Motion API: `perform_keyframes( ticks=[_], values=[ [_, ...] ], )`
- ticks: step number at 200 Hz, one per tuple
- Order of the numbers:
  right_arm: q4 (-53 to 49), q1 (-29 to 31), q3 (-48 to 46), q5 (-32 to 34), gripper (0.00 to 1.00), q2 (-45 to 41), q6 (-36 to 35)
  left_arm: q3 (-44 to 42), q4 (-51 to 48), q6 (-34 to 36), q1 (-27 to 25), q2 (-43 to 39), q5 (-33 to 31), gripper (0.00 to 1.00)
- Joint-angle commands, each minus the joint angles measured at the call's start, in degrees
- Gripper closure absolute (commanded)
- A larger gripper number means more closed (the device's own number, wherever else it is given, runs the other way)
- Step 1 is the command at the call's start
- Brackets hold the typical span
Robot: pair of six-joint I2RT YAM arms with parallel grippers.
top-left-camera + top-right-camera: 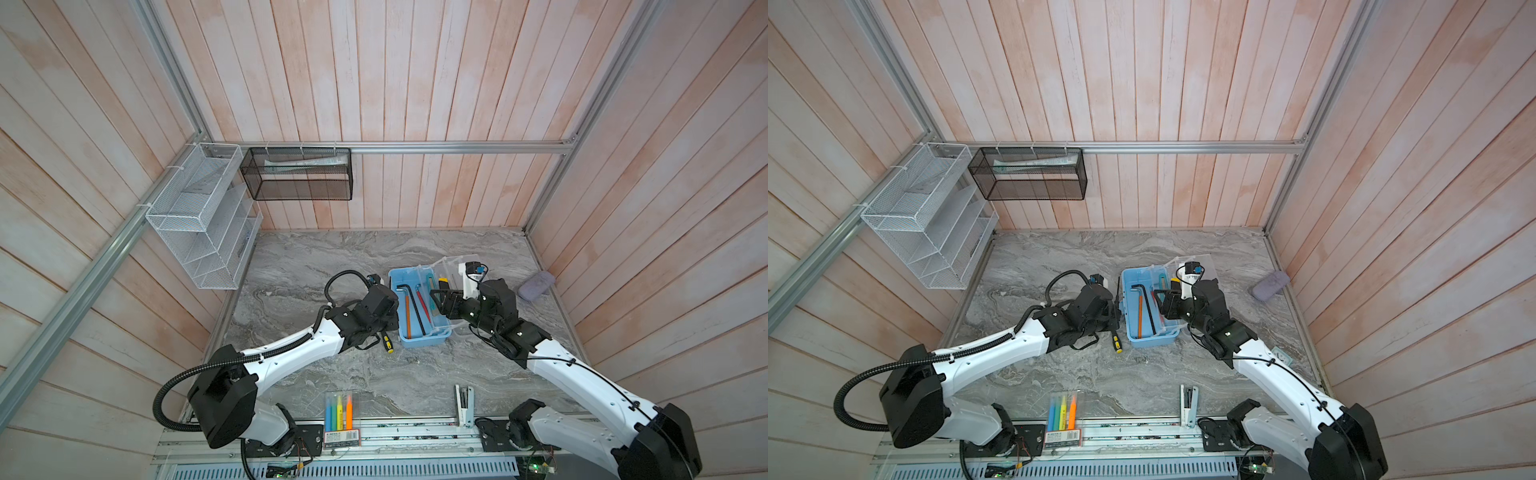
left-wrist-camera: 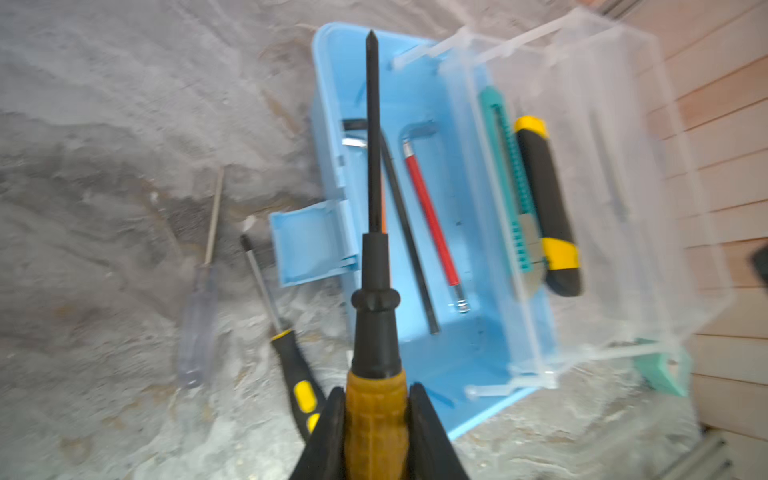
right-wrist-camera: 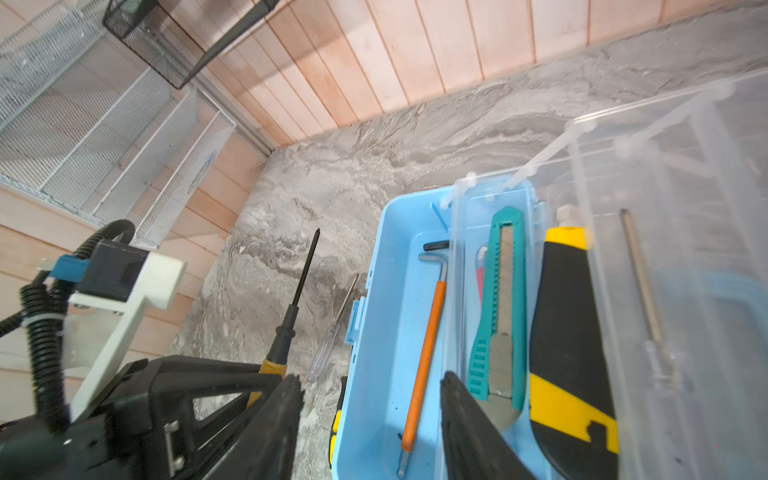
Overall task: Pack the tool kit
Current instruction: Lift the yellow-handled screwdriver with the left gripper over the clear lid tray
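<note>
Midway across the tabletop (image 1: 316,266), beside the open box (image 2: 461,357), the left gripper (image 2: 376,388) clamps a screwdriver (image 2: 374,316) by its handle, shaft lengthwise, seemingly for loading; the right gripper (image 3: 372,377) hovers over the box, jaws apart, empty.

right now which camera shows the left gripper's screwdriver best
Left wrist: the screwdriver runs tip to handle, clamped in the left gripper. Right wrist shows it smaller, handle partly hidden; top views barely show it.
</note>
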Motion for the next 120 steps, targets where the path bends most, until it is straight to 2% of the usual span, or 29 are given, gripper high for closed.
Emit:
perform_keyframes(
  ticks=[1, 49, 80, 120],
  values=[
    [-1.46, -1.74, 0.36, 2.01, 0.47, -2.27, 0.96, 5.41, 9.72, -0.88, -1.54, 2.75, 2.74, 1.00],
    [-6.05, -6.17, 1.18, 7.77, 0.47, -7.78, 1.33, 13.23, 19.79, -4.55, -3.43, 13.18, 6.10, 1.00],
    [-8.42, -11.10, 1.65, 6.07, 0.47, -11.40, 0.66, 19.72, 21.95, -6.73, -4.04, 20.60, 9.35, 1.00],
    [-9.83, -13.04, 1.23, 4.74, 0.47, -13.37, -0.30, 25.98, 23.16, -9.55, -4.66, 27.25, 10.32, 1.00]
  ],
)
